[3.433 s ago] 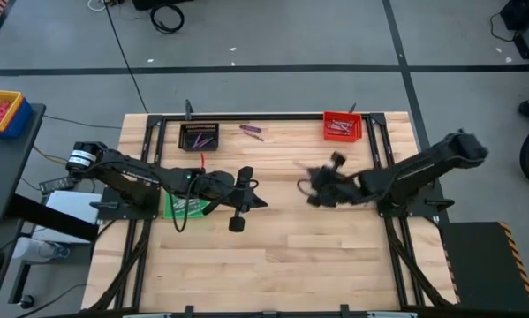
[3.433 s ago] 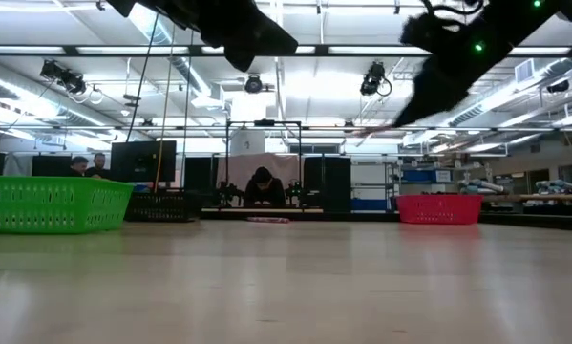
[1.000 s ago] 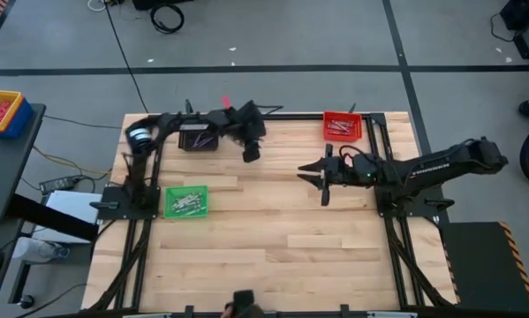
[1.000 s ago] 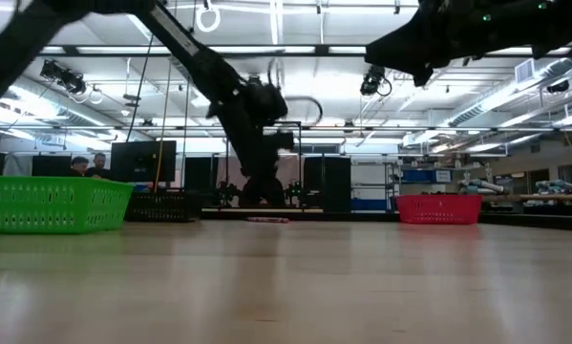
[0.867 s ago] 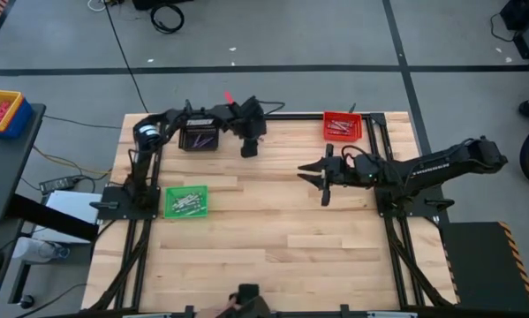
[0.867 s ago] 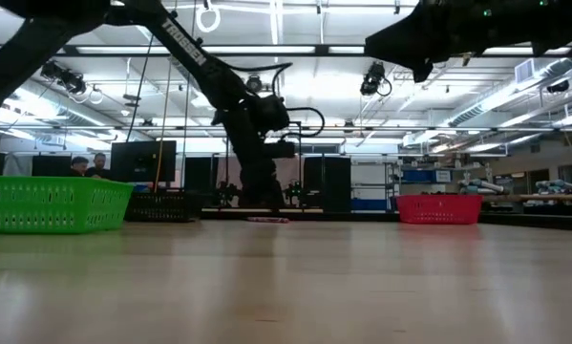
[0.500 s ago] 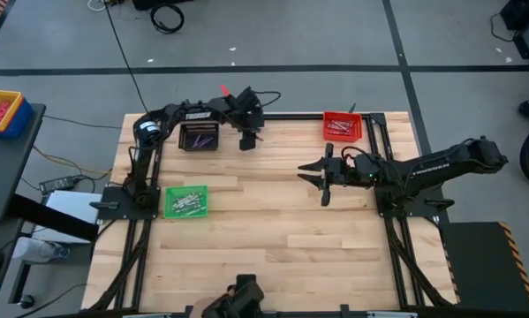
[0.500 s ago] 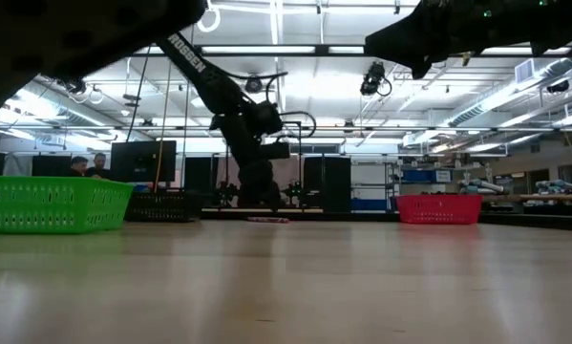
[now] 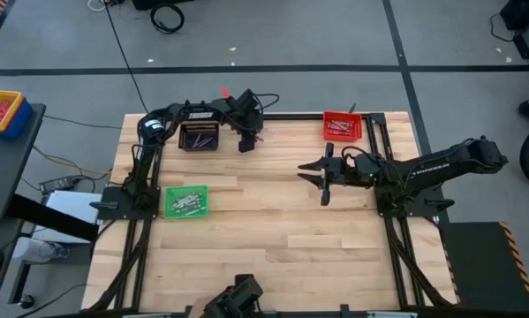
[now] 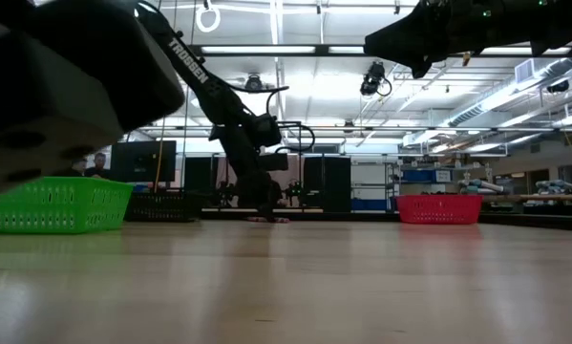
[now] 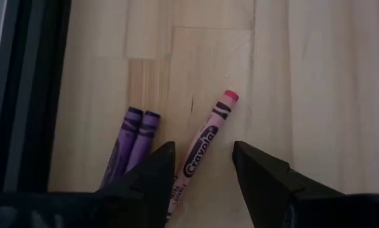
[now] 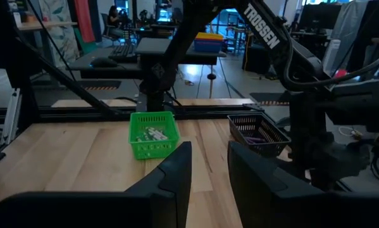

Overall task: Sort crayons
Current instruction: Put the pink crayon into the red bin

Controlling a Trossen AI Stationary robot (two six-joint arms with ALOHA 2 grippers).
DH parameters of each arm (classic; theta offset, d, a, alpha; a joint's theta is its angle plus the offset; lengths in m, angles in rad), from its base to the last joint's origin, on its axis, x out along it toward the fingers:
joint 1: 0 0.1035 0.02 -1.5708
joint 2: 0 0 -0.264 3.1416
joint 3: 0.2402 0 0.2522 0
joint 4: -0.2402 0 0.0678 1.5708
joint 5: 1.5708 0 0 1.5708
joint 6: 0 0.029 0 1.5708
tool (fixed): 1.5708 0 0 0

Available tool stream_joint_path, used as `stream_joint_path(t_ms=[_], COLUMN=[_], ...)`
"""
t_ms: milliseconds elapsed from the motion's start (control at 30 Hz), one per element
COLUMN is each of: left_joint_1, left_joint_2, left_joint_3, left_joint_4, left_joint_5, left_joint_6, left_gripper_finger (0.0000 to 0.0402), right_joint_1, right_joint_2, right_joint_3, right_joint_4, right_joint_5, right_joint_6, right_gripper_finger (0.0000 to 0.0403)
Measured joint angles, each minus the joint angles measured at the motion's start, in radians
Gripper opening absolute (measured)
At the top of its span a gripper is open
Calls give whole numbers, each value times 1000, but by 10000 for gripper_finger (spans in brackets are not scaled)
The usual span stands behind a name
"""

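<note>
Hovering with the left claw [image 11: 198,168] spread astride a pinkish-red crayon [image 11: 205,142] lying on the worktop [image 11: 316,76] at its far edge, just beside two purple crayons [image 11: 131,142] and close to the black bin [image 9: 199,137]. Best done by dropping straight down, centring the fingers on the pink stick, closing gently, keeping clear of the purple pair. Waiting mid-worktop with the right claw [image 9: 324,177] also parted, near the red bin [image 9: 342,126].
</note>
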Motion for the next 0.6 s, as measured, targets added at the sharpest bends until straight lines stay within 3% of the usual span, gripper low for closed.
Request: stream_joint_path(t_ms=[167, 467, 600], left_joint_1=[-1, -6, -8], left_joint_2=[0, -2, -2], left_joint_3=[1, 3, 2], left_joint_4=[-12, -51, -56], left_joint_5=[-3, -37, -38], left_joint_6=[-48, -132, -182], left_gripper_finger=[160, 42, 19], right_joint_1=[0, 1, 18], right_joint_2=[0, 0, 0], right_joint_3=[0, 0, 0], right_joint_4=[3, 9, 37], right_joint_5=[1, 0, 0], right_joint_6=[3, 12, 37], right_gripper_finger=[107, 107, 107])
